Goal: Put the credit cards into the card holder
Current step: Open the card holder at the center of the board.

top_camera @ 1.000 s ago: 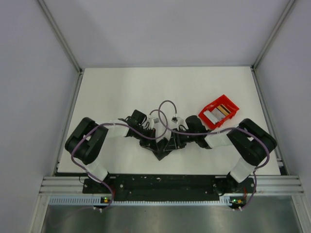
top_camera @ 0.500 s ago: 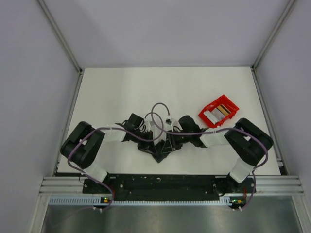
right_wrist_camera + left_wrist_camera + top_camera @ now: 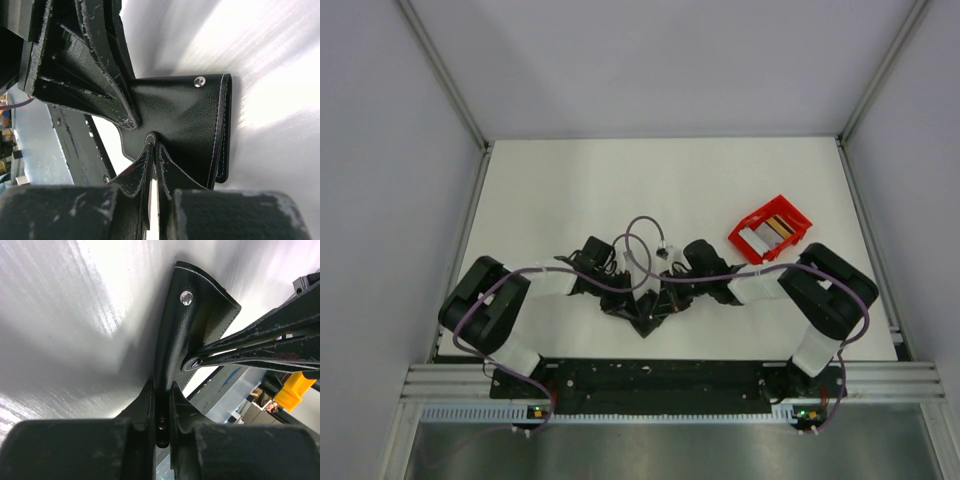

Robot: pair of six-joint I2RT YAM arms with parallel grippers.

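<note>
Left wrist view shows the soft-looking, probably floppy card holder (image 3: 186,335), by the counter's (image 3: 570,190) near edge, clenched at its flap edges by left gripper (image 3: 161,405) and right gripper (image 3: 152,148), likely the best hold for spreading it.

both arms fold inward, left gripper (image 3: 161,388) and right gripper (image 3: 153,146) pinched shut, tips close.

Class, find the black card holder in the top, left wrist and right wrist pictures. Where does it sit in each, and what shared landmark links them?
Top external: card holder low centre, between the two arms' tips.
Left wrist: centre, rising from the bottom edge toward the upper right.
Right wrist: centre right, its stitched edge to the right.
Shared landmark: the left end effector and right end effector both pinch it.
</note>
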